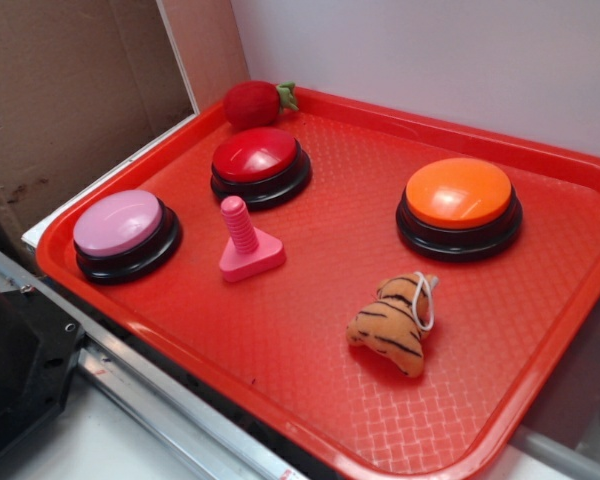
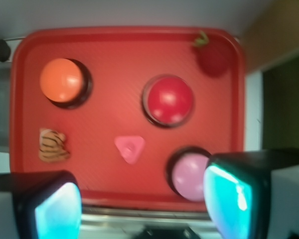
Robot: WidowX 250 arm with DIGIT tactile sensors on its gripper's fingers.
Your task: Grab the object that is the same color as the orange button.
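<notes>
A small orange plush toy with black tiger stripes and a white string loop point(image 1: 392, 322) lies on the red tray point(image 1: 310, 250), in front of the orange button point(image 1: 459, 205). From the wrist view the toy point(image 2: 53, 145) sits at the tray's left, below the orange button point(image 2: 63, 81). My gripper point(image 2: 144, 211) hangs high above the tray's near edge, open, with nothing between its teal pads point(image 2: 229, 201). It does not appear in the exterior view.
On the tray also stand a red button point(image 1: 260, 163), a pink button point(image 1: 126, 232) and a pink plastic screw point(image 1: 246, 243). A red plush strawberry point(image 1: 257, 101) rests at the far corner. A cardboard wall point(image 1: 70, 90) rises at the left.
</notes>
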